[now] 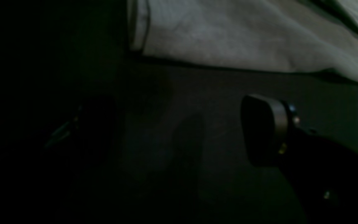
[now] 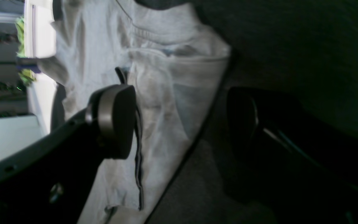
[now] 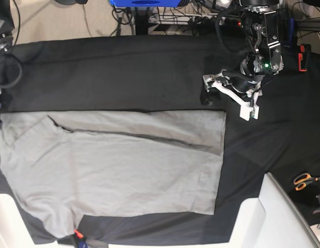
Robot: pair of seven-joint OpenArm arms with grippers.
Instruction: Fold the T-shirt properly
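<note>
The T-shirt is spread flat on the black tablecloth, covering the left and middle of the base view, with its top edge folded down in a long strip.

Left gripper sits low over bare cloth just off the shirt's top right corner, jaws wide open with nothing in them; the wrist view shows the shirt's edge ahead of it.

Right gripper is at the shirt's left end, jaws apart, one finger over fabric, the other over cloth. It's not pinching anything.

Orange scissors lie at far right. No containers here.
</note>
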